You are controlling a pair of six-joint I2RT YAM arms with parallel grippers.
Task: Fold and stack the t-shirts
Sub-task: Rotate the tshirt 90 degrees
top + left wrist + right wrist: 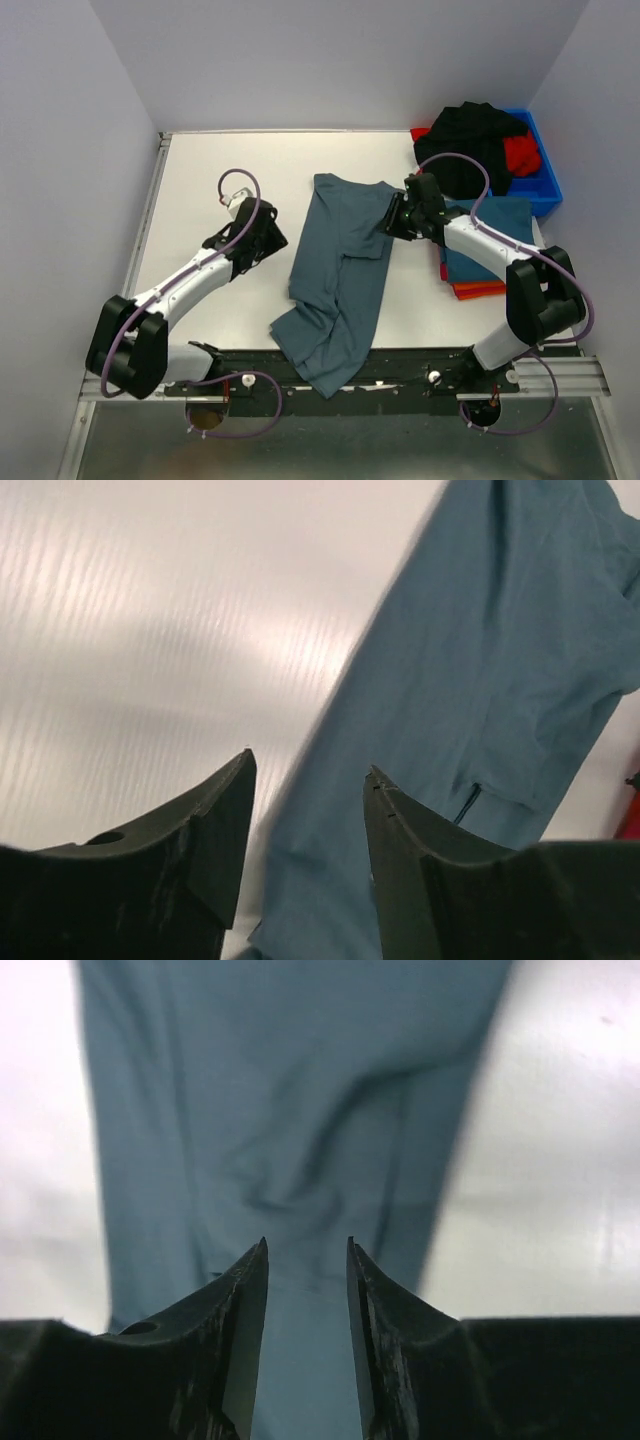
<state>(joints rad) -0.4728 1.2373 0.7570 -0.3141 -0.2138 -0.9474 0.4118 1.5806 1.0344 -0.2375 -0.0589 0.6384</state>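
A slate teal-blue t-shirt (340, 260) lies lengthwise down the middle of the white table, partly folded, its lower end draped over the near edge. My left gripper (266, 234) stands open just off its left edge. In the left wrist view the shirt (500, 630) runs under the open left gripper (308, 765), with nothing pinched. My right gripper (393, 219) is open over the shirt's upper right part. Below the open right gripper (306, 1242) lies the wrinkled shirt (290, 1090). A folded stack with a blue t-shirt (495, 235) over an orange one (478, 291) sits at the right.
A blue plastic bin (545, 185) at the back right holds a black shirt (475, 135) and a red one (520, 152). Grey walls enclose the table on three sides. Bare white tabletop (210, 170) spreads left of the shirt.
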